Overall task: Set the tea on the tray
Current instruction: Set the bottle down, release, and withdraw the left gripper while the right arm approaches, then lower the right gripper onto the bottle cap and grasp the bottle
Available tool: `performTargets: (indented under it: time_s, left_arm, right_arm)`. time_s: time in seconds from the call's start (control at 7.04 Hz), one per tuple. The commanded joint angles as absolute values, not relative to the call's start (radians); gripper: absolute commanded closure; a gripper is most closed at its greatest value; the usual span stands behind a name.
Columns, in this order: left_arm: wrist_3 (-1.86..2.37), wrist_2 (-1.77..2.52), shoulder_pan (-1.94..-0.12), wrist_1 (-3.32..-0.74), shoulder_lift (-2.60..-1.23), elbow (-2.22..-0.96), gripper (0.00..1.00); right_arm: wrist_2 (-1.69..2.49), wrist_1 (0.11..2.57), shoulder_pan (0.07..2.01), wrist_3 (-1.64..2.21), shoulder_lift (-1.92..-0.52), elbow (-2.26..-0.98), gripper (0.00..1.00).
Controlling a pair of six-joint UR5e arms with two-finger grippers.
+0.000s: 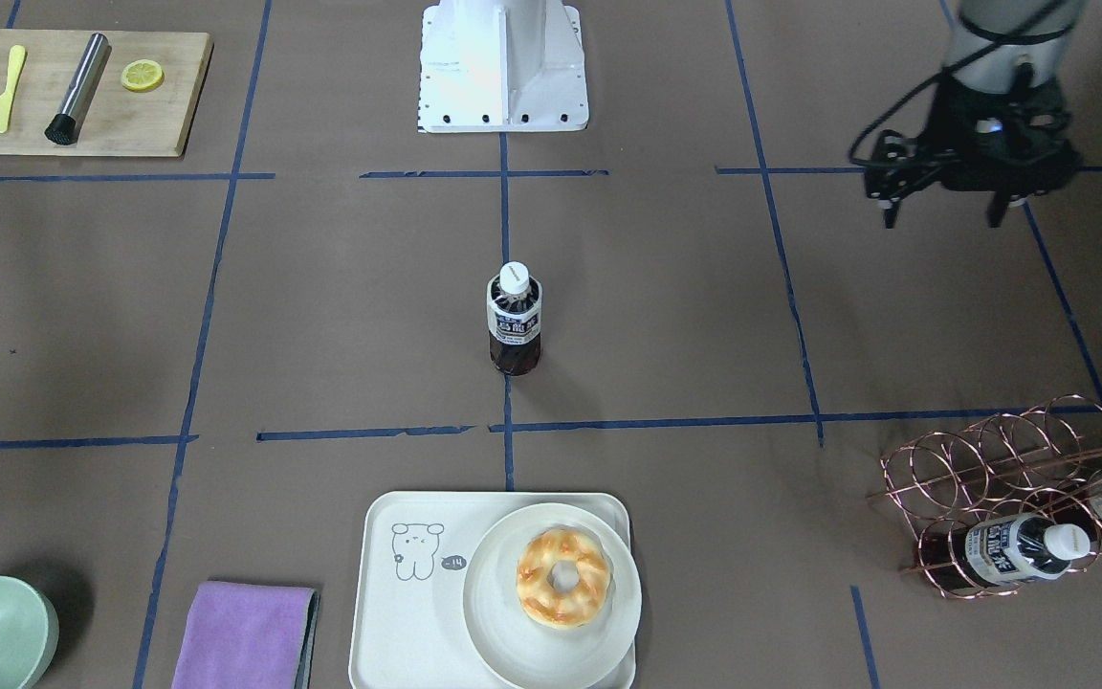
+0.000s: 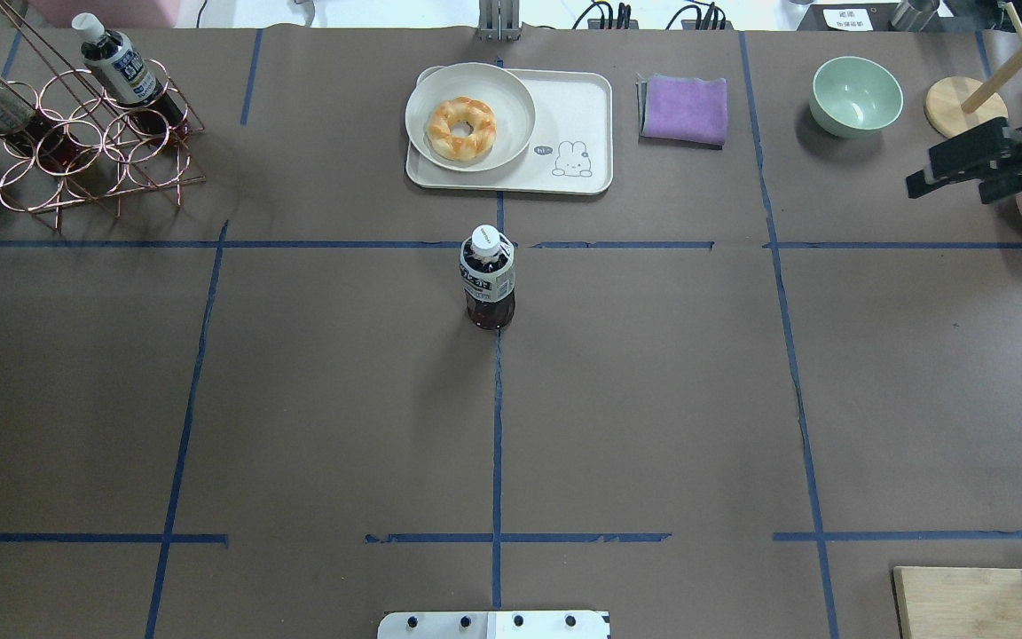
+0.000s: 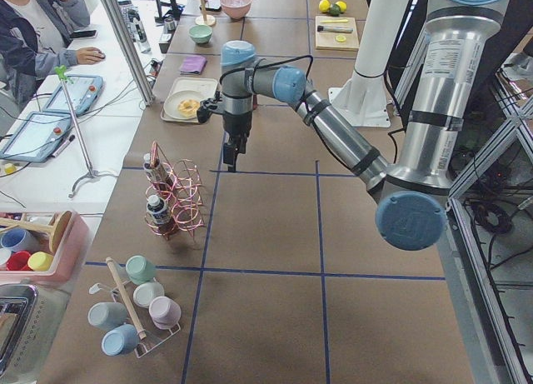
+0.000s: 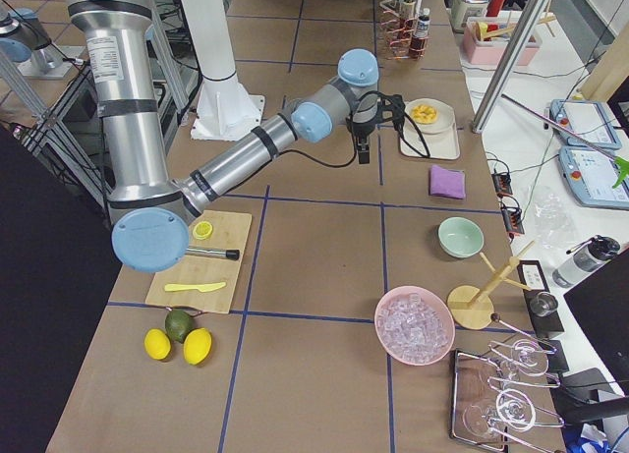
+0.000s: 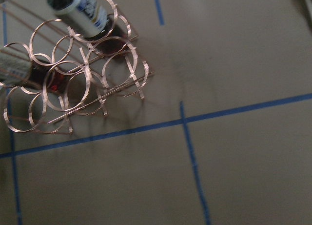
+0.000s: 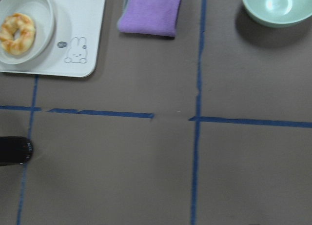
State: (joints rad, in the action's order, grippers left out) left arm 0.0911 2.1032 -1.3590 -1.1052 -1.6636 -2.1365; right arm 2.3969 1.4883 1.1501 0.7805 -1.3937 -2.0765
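Note:
The tea (image 1: 515, 321) is a small bottle of dark liquid with a white cap, standing upright alone at the table's middle (image 2: 488, 284). Its dark base shows at the left edge of the right wrist view (image 6: 14, 150). The cream tray (image 1: 398, 612) with a drawn rabbit lies beyond it (image 2: 577, 106), and a white plate (image 1: 513, 651) holding a doughnut covers half of it. My left gripper (image 1: 943, 222) hangs open and empty, high above the table near the wire rack. My right gripper (image 2: 919, 173) hovers high to the right of the tea, its fingers apart and empty.
A copper wire rack (image 2: 76, 151) on my far left holds two more bottles (image 1: 1010, 550). A purple cloth (image 2: 684, 108) and a green bowl (image 2: 857, 93) lie right of the tray. A wooden board (image 1: 82, 91) carries tools. A person (image 3: 33, 34) sits at the side desk.

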Motion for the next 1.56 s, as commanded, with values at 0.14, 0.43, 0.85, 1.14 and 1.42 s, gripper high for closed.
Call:
performTargets:
  time_s: [0.14, 0.43, 0.85, 1.14, 1.42]
  left_arm:
    - [-0.308, 2.238, -1.684, -1.184, -1.579, -1.865, 0.0]
    - [-0.302, 2.294, -1.712, -1.303, -1.498, -1.769, 0.0]
    - [-0.302, 2.327, -1.71, -1.307, -1.488, -1.767, 0.0]
    - [-0.302, 2.327, -1.71, -1.308, -1.488, -1.77, 0.0]
    - [-0.302, 2.327, -1.71, -1.307, -1.488, -1.77, 0.0]
  right_arm:
    - [2.315, 1.792, 0.958, 0.985, -1.058, -2.085, 0.0]
    - [2.147, 1.969, 0.802, 1.047, -0.895, -2.085, 0.0]
    - [1.946, 1.974, 0.631, 1.185, -0.705, -1.953, 0.0]
    - [1.889, 1.973, 0.624, 1.184, -0.58, -1.79, 0.0]
    - [1.769, 1.941, 0.583, 1.167, -0.561, -1.711, 0.01]
